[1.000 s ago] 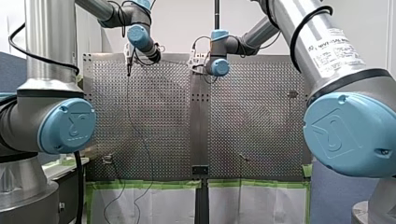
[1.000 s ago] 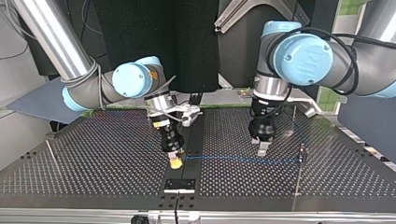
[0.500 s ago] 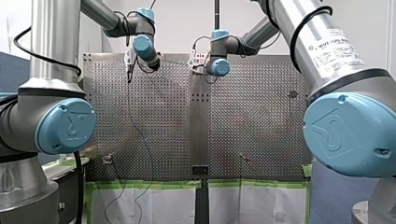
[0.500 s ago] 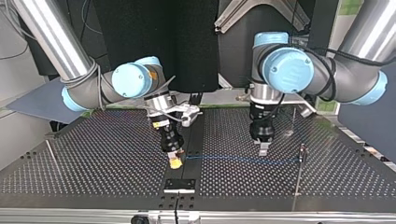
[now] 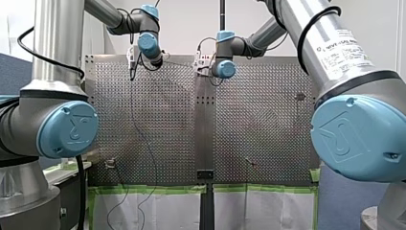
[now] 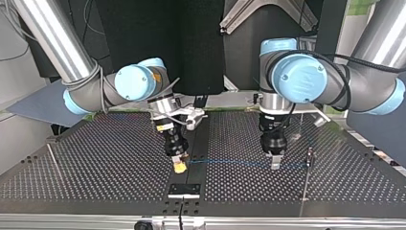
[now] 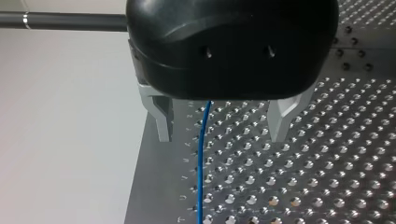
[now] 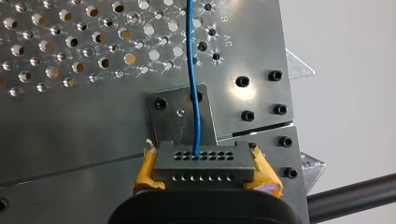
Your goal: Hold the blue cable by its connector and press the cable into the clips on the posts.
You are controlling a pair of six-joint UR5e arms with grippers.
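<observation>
**Connector pinched, cable strung across to the post**

In the top view our right gripper [image 6: 179,166] comes in from the upper left of the frame and stands just left of centre. Its yellow pads [image 8: 145,171] pinch the grey connector [image 8: 204,161] from both sides. The blue cable [image 6: 239,162] leaves the connector and runs rightward in a nearly straight line, low over the perforated table [image 6: 95,163]. It reaches a thin post [image 6: 310,156] at the right of the frame.

Our left gripper [image 6: 275,164] comes in from the upper right and points straight down at the cable line. It stands between the connector and the post, nearer the post. Its wrist view shows the two metal fingers [image 7: 161,119] spread wide, with the cable passing between them, closer to one finger and touching neither. We cannot tell how the cable sits at the post; it is too small to make out.
</observation>
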